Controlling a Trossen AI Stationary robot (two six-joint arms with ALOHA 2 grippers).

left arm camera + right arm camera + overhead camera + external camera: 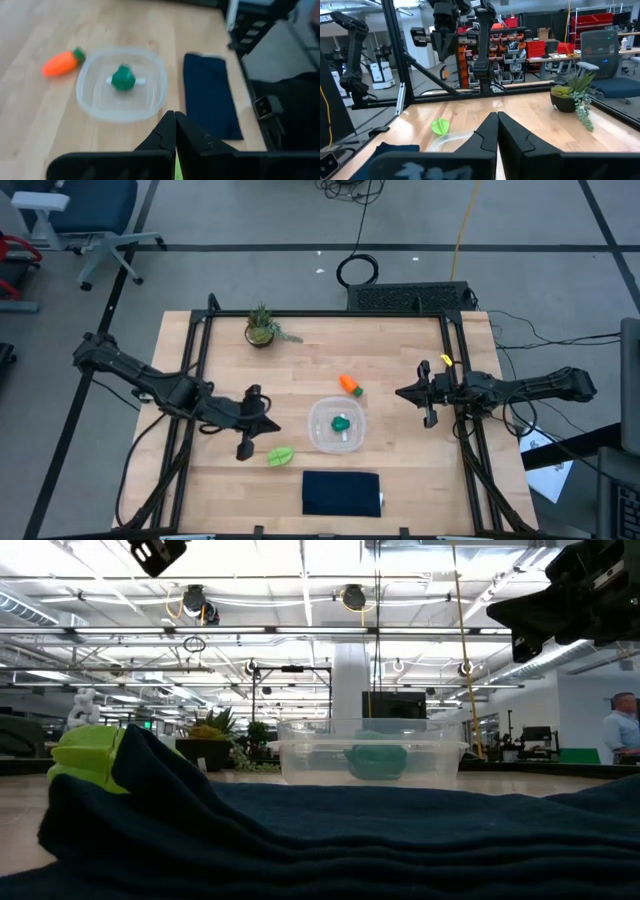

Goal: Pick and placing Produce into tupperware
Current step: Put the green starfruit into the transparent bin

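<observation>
The clear tupperware (337,427) sits mid-table with the dark green lump (342,422) inside it, also seen in the left wrist view (122,78). On the wood just beyond it lies the orange carrot (350,385). The flat light-green leafy piece (280,456) rests on the table to the tupperware's near left. My left gripper (270,426) hovers shut and holds nothing, just left of the tupperware and above the leafy piece. My right gripper (400,392) waits shut and holds nothing at the right, above the table.
A dark navy pad (341,493) lies at the near edge, in front of the tupperware. A potted spiky plant (262,328) stands at the far left. Black frame rails (195,360) run along both sides of the table. Bare wood lies between the carrot and the plant.
</observation>
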